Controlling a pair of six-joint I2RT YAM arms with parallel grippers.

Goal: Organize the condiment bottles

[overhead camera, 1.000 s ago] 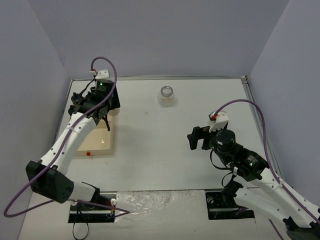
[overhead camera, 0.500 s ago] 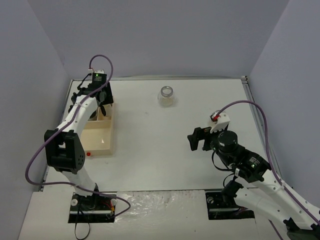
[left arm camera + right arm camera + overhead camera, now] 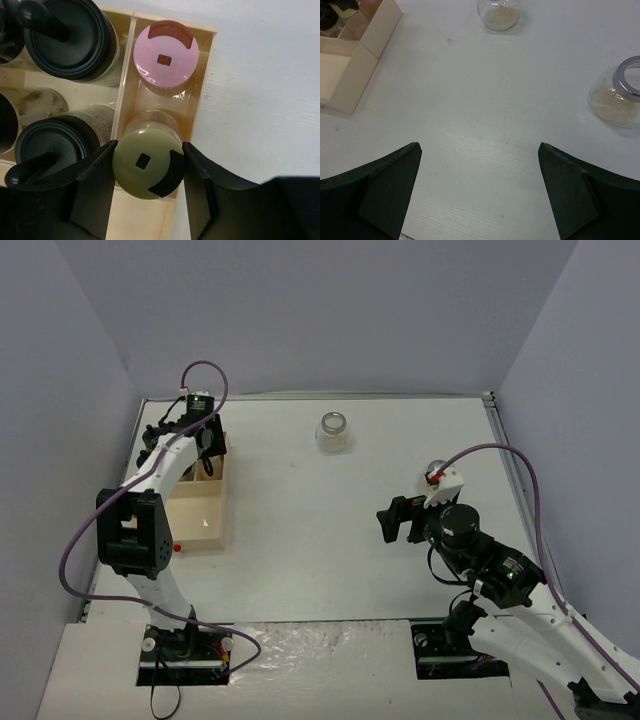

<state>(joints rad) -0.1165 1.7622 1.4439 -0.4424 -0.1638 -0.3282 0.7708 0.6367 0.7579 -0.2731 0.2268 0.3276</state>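
Note:
My left gripper [image 3: 147, 165] is shut on the yellow-green-capped jar [image 3: 142, 167], which stands in the right column of the pale wooden tray [image 3: 202, 80]. The pink-capped jar [image 3: 165, 59] stands in the compartment just beyond it. Black-capped jars [image 3: 70, 37] fill the compartments to the left. In the top view the left gripper [image 3: 203, 445] is over the tray's far end [image 3: 195, 510]. My right gripper [image 3: 478, 150] is open and empty above bare table [image 3: 395, 520]. Two wider silvery-lidded jars stand loose: one far ahead [image 3: 500, 12] [image 3: 333, 430], one to the right [image 3: 620, 95].
The tray's near compartments [image 3: 190, 525] hold nothing. A small red object [image 3: 177, 548] lies at the tray's near edge. Grey walls close in the table on three sides.

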